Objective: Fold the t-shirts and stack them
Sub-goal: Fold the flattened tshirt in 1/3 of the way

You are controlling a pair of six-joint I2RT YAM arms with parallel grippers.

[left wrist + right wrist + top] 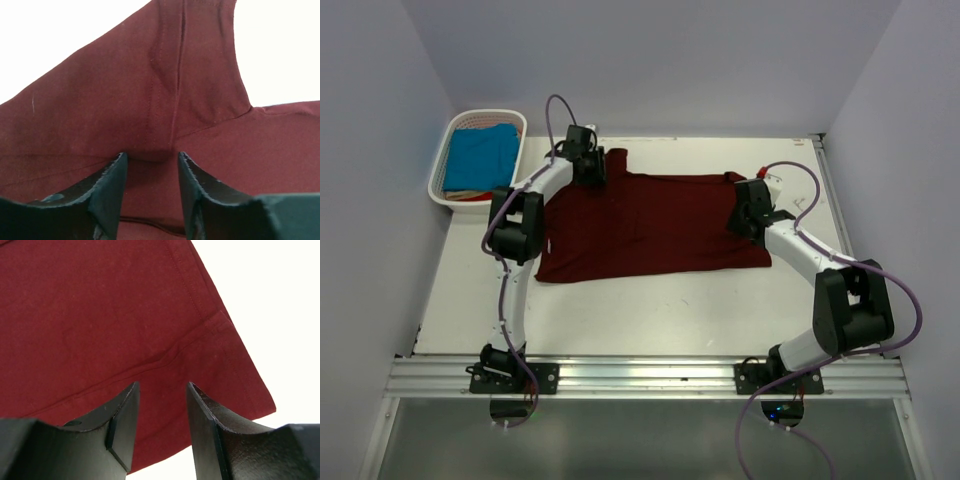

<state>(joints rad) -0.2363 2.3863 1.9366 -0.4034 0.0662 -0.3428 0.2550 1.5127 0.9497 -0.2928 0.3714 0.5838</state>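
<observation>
The dark maroon t-shirt lies spread on the white table. It fills the left wrist view and the right wrist view. My left gripper is open over the shirt's far left part, by a sleeve seam, its jaws apart with cloth between them. My right gripper is open over the shirt's right edge, its jaws apart above a hem corner. The turquoise-blue t-shirt lies in the basket.
A white slatted basket stands at the table's far left corner, holding the blue shirt over some other cloth. White walls close in the table on three sides. A metal rail runs along the near edge.
</observation>
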